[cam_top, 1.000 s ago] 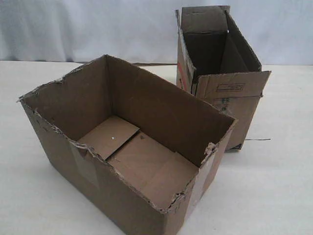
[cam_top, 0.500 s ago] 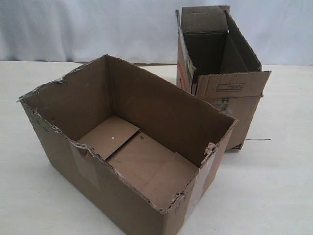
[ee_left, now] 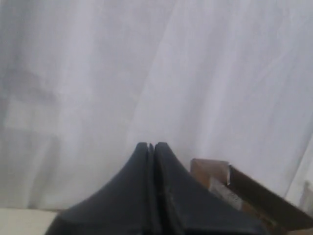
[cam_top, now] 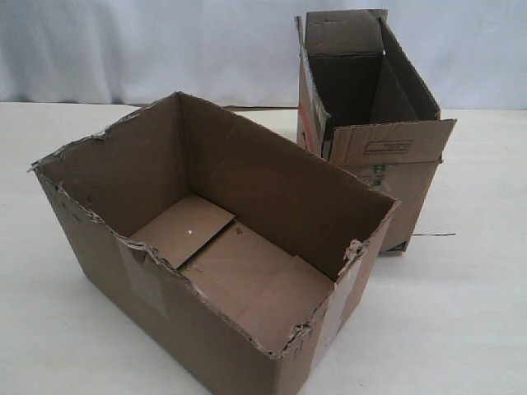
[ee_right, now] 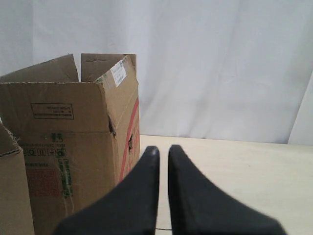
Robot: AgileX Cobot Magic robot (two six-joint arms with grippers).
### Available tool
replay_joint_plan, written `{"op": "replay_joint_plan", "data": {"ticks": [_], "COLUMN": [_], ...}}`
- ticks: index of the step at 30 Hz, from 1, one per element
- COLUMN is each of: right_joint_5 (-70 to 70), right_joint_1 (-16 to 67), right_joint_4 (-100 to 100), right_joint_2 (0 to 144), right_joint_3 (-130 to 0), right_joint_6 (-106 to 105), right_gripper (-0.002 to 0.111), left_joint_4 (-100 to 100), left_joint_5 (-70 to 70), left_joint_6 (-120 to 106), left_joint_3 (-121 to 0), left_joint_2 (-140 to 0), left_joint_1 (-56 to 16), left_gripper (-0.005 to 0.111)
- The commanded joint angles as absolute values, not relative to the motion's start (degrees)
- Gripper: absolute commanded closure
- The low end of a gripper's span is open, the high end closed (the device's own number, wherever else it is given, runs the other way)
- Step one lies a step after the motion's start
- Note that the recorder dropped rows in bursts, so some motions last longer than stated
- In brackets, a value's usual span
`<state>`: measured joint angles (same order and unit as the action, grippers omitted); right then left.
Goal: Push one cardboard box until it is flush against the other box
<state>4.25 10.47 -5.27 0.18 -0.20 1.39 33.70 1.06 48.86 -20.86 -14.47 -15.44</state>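
Cardboard fills most of the exterior view: the cardboard box (cam_top: pixel 216 255), wide and ragged along its torn rim, sits open-topped on the pale table (cam_top: pixel 461 313) toward the near left. The other box (cam_top: pixel 375 115) stands behind it to the right, taller and narrower, with one flap folded outward. Their facing walls run at an angle to each other, so I judge them not yet flush. Where the wide box's far corner overlaps the tall one in this view, I cannot tell whether they touch.

Neither arm shows in the exterior view. On the left wrist camera, the left gripper (ee_left: pixel 150 147) has its fingertips pressed together on nothing and points at the white curtain (ee_left: pixel 98 73); a sliver of cardboard shows at the edge of that view, and I can't say which box it belongs to. The right gripper (ee_right: pixel 163 149) is drawn in to a thin slit, also empty, with the other box (ee_right: pixel 73 147) close ahead of it, red label side showing.

Clenched fingers make sense to me here — a blunt wedge suits pushing. I would bring one against the wide box's outer wall and keep the push low so the box slides rather than tips.
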Motion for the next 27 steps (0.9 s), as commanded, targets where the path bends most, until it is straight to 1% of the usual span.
{"op": "replay_joint_plan", "data": {"ticks": [1, 4, 10, 14, 16, 19, 20, 23, 27], "right_joint_5": [4.54, 4.54, 4.54, 4.54, 4.54, 4.54, 4.54, 4.54, 4.54], "right_joint_1": [10.11, 10.11, 10.11, 10.11, 10.11, 10.11, 10.11, 10.11, 10.11], "right_joint_4": [-5.13, -5.13, -5.13, -5.13, -5.13, -5.13, -5.13, -5.13, -5.13], "right_joint_2": [0.00, 0.00, 0.00, 0.00, 0.00, 0.00, 0.00, 0.00, 0.00], "right_joint_3": [0.00, 0.00, 0.00, 0.00, 0.00, 0.00, 0.00, 0.00, 0.00], "right_joint_6": [1.22, 1.22, 1.22, 1.22, 1.22, 1.22, 1.22, 1.22, 1.22], "right_gripper": [0.103, 0.103, 0.103, 0.103, 0.103, 0.103, 0.103, 0.103, 0.103], "left_joint_4": [40.37, 40.38, 39.78, 39.78, 39.21, 33.54, 30.45, 30.64, 31.01], "left_joint_5": [-5.10, -6.00, -20.08, -35.38, -43.04, -50.41, -54.14, -62.77, -66.98], "left_joint_6": [48.75, 42.43, 26.13, 10.77, 8.58, 3.65, 1.60, 5.11, 10.54], "left_joint_3": [-28.08, -32.86, -43.16, -51.14, -54.54, -58.84, -60.44, -63.03, -64.81], "left_joint_2": [-27.15, -34.11, -44.56, -49.23, -51.14, -53.86, -55.35, -59.77, -65.54], "left_joint_1": [-16.01, -16.01, -16.01, -16.01, -17.17, -22.12, -25.07, -32.15, -40.17], "left_gripper": [0.107, 0.107, 0.107, 0.107, 0.107, 0.107, 0.107, 0.107, 0.107]}}
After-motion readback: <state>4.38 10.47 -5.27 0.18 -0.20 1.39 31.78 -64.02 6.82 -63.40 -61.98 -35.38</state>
